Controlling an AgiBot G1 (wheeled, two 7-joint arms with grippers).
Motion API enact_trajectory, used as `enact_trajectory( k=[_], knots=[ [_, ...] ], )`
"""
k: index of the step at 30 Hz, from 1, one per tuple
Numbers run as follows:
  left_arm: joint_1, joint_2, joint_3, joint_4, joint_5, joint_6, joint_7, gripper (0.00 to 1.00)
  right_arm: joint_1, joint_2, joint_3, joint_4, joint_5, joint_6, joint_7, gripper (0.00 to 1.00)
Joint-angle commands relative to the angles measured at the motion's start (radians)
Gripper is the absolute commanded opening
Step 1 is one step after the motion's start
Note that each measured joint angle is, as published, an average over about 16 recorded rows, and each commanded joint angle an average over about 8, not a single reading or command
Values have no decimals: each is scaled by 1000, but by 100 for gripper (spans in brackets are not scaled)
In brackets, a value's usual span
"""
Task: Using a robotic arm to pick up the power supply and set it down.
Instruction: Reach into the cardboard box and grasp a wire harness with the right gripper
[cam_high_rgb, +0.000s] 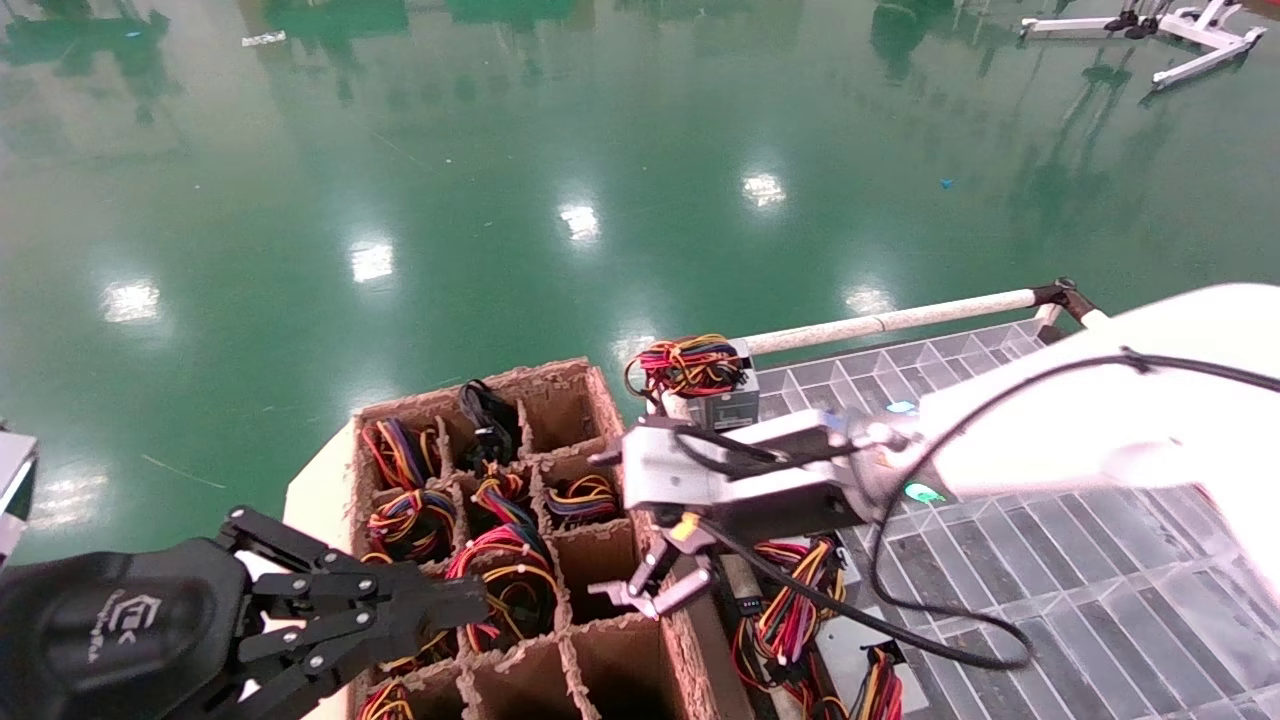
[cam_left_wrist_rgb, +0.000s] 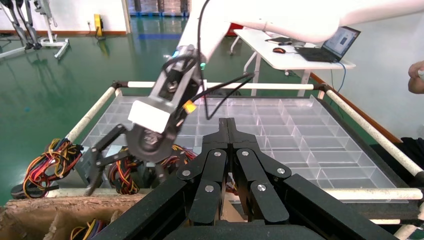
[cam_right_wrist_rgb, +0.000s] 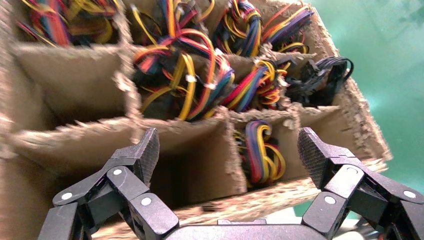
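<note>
My right gripper (cam_high_rgb: 655, 592) (cam_right_wrist_rgb: 230, 150) hangs open over the right-hand column of a divided cardboard box (cam_high_rgb: 560, 375), holding nothing. Between its fingers in the right wrist view lie a dark cell that shows nothing inside and a cell with a purple, yellow and red wire bundle (cam_right_wrist_rgb: 260, 150). Other cells hold power supplies, with only their coloured wire loops (cam_high_rgb: 515, 565) showing. One grey power supply (cam_high_rgb: 722, 405) with its wire bundle (cam_high_rgb: 690, 365) stands just beyond the box, at the tray's corner. My left gripper (cam_high_rgb: 470, 600) (cam_left_wrist_rgb: 227, 125) is shut and empty at the box's left side.
A clear compartment tray (cam_high_rgb: 1000, 560) (cam_left_wrist_rgb: 280, 120) framed by white rails (cam_high_rgb: 900, 320) lies right of the box. More wire bundles (cam_high_rgb: 790, 610) lie between box and tray. Green floor surrounds everything. A desk with a laptop (cam_left_wrist_rgb: 340, 42) stands beyond.
</note>
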Motion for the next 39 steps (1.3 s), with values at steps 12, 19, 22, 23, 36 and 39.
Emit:
enact_trajectory(
  k=[12,19,22,23,36,39],
  knots=[
    [0,0,0,0,0,0,0,100,104,-160,-70,-220,-106,127,-198,0],
    [0,0,0,0,0,0,0,100,99,-173,-122,-204,-80,186,-226,0],
    [0,0,0,0,0,0,0,100,98,-174,-156,-187,-70,205,-219,0],
    [0,0,0,0,0,0,0,100,99,-174,-169,-181,-68,211,-216,0],
    [0,0,0,0,0,0,0,100,121,-174,-324,-135,-42,275,-141,0],
    [0,0,0,0,0,0,0,100,128,-174,-356,-131,-34,275,-120,0]
  ],
)
